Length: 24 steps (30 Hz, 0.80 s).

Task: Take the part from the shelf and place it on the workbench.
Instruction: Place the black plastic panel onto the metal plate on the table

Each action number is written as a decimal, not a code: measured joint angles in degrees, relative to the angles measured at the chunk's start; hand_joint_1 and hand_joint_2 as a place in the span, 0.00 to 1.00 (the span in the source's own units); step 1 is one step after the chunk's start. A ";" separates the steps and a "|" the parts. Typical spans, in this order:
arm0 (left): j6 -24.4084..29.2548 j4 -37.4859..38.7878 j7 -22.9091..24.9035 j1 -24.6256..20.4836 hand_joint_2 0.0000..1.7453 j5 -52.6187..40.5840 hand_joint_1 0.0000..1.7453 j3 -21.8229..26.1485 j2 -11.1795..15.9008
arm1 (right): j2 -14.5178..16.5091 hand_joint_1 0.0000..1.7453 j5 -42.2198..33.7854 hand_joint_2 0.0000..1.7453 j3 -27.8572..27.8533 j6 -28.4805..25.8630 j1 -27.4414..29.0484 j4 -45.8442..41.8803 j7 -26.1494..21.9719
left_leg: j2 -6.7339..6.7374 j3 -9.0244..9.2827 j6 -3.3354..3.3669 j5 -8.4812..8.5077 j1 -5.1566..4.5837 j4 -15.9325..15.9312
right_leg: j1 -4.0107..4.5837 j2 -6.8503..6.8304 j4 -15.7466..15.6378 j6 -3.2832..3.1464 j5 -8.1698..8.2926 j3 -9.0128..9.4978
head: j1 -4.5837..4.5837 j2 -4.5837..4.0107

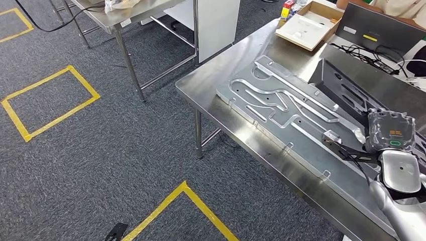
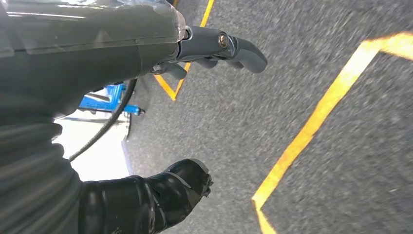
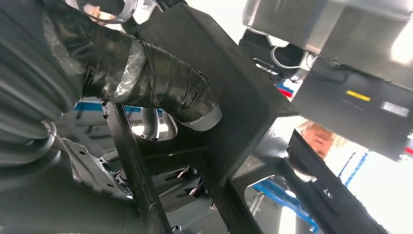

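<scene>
The part [image 1: 341, 88] is a black open-frame piece lying slanted over the right side of the steel workbench [image 1: 226, 70], beside a large machined aluminium plate [image 1: 281, 105]. My right hand [image 1: 391, 131] grips the part around its middle. In the right wrist view its taped thumb [image 3: 160, 92] is wrapped against the black frame [image 3: 234, 87]. I cannot tell whether the part touches the bench top. My left hand [image 2: 122, 44] hangs over the carpet, fingers [image 2: 229, 46] and thumb [image 2: 160, 195] apart, with nothing in it.
A cardboard box [image 1: 309, 22], a dark laptop [image 1: 382, 30] and cables [image 1: 366, 55] sit at the bench's far end, where a person [image 1: 397, 7] sits. A second metal table [image 1: 125, 15] stands at the back left. Yellow tape [image 1: 50, 100] marks the grey carpet.
</scene>
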 joint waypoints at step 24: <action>-1.38 0.02 -3.00 -0.41 1.00 2.71 0.00 2.63 -0.52 | 6.69 1.00 -2.47 1.00 -0.48 3.45 5.21 9.12 -3.49 | -0.02 7.13 -1.37 -4.84 -0.20 -2.41 | 1.43 0.17 -10.44 -2.12 7.58 0.09 | -0.38 0.00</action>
